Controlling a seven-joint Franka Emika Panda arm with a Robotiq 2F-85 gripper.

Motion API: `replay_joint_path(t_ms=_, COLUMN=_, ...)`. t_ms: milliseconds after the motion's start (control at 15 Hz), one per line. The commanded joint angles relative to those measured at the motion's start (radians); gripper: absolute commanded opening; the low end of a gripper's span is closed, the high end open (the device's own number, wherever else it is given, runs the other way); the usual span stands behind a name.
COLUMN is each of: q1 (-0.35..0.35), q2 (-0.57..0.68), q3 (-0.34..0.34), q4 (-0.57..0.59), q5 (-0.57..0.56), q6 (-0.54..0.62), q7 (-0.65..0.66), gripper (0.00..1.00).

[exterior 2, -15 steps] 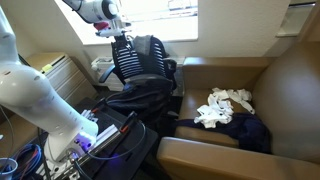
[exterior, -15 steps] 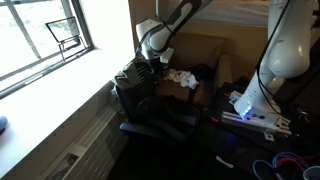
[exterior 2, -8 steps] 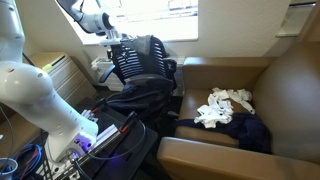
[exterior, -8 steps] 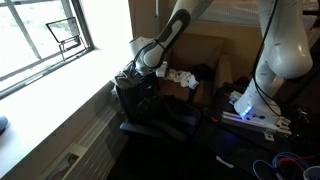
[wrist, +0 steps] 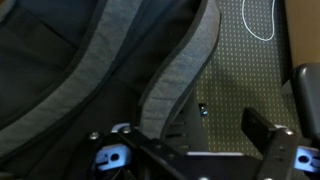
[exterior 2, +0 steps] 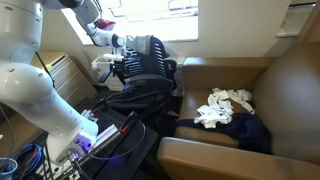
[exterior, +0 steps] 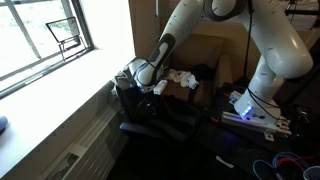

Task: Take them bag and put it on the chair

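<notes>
Bag sits a little way beyond the end effector, whose fingers are apart, its grey strap still beyond them.

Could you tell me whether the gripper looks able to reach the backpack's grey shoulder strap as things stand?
Probably yes. The gripper is still short of the black backpack. In the wrist view the grey shoulder strap runs down beyond its open fingers, with nothing in front of it.
</notes>
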Motion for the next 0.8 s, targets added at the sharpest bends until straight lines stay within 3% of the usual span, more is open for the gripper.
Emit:
replay_joint_path(t_ms=0, q1=-0.001, q2=0.046, q3=0.0, q4=0.028, q5=0.021, q6=-0.01, q7=0.001, gripper=1.0)
replay_joint_path(t_ms=333, q1=0.001, q2=0.074, q3=-0.001, q4=0.05, q5=0.022, q6=-0.008, q7=0.001, gripper=1.0)
replay_joint_path(t_ms=733, q1=0.033, q2=0.177, q3=-0.033, q4=0.038, q5=0.03, q6=0.379, q7=0.107, gripper=1.0)
